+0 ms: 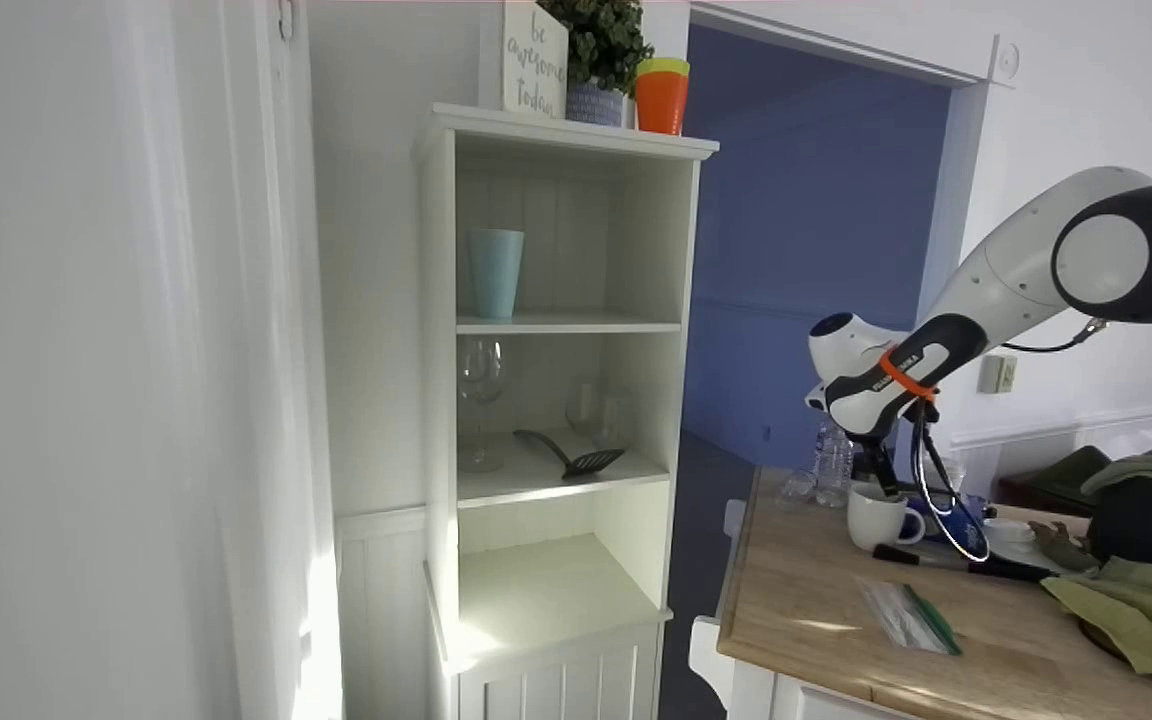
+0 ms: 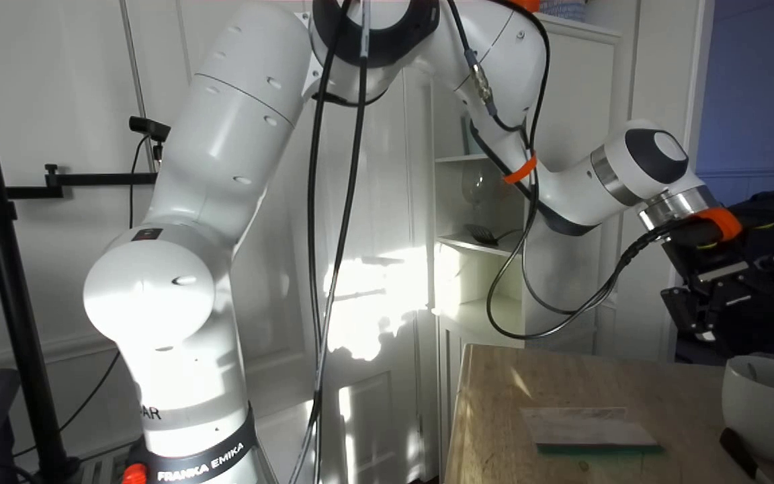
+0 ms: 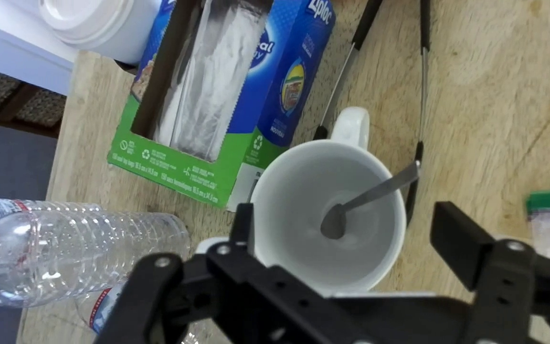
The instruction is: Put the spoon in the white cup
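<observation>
The white cup (image 3: 299, 191) is a round mug with a handle, upright on the wooden table. It also shows in both exterior views (image 1: 872, 522) (image 2: 756, 396). The metal spoon (image 3: 381, 188) stands tilted inside the cup, bowl end at the bottom. Its handle leans over the rim to the right in the wrist view. My gripper (image 3: 349, 231) is open above the cup, its fingers apart, with nothing between the pads. The spoon is clear of both fingers. In both exterior views the gripper (image 1: 886, 485) (image 2: 736, 329) is over the cup; its height above the rim is hard to judge.
A blue and green Ziploc box (image 3: 237, 148) stands close beside the cup. Clear water bottles (image 3: 103, 253) lie or stand past it, near the table edge. Dark-handled utensils (image 3: 423, 95) lie by the cup. A green-edged plastic bag (image 1: 911, 615) lies nearer the front.
</observation>
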